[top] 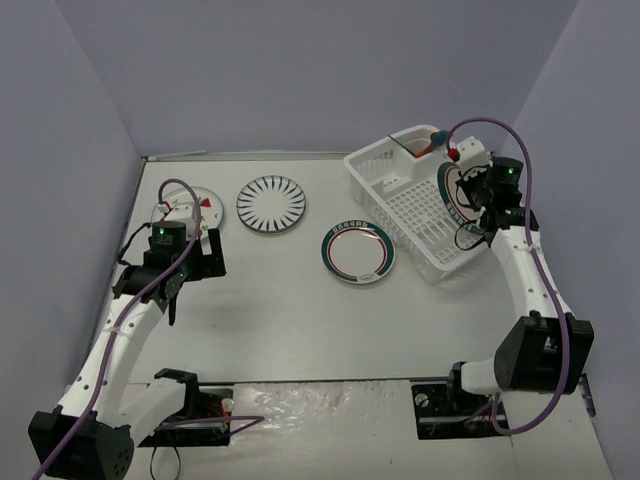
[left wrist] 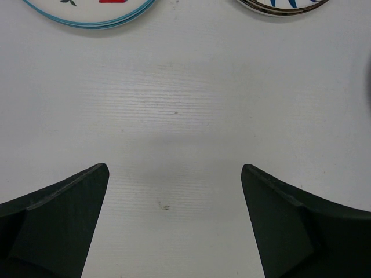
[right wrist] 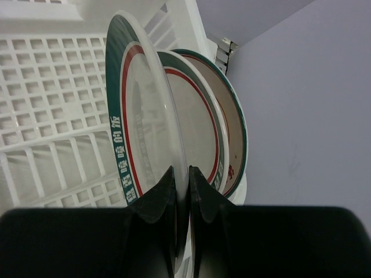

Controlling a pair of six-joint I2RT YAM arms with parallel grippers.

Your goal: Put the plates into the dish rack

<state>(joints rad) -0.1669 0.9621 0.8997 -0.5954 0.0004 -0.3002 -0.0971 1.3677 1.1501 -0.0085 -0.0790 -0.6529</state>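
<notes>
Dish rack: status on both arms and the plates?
Left gripper open over bare table. Right gripper shut on rimmed plate, upright in dish rack. Strawberry plate, striped plate, second rimmed plate on table. Nothing blocking.

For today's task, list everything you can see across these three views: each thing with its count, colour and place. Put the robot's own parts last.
dish rack: one, white, far right of the table
held plate: one, white with a green-and-red rim, on edge in the rack
rear plates: apparently two, the nearer with the same rim, the farther with a thin dark green one, upright behind the held plate
flat rimmed plate: one, same rim, on the table beside the rack
striped plate: one, white with blue radial stripes, far centre-left
strawberry plate: one, white with red fruit, far left, partly behind the left arm
small objects: red and blue, in the rack's corner cup, too small to identify
table: one, white
left fingers: black, open, empty, over bare table
right fingers: black, shut on the held plate
</notes>
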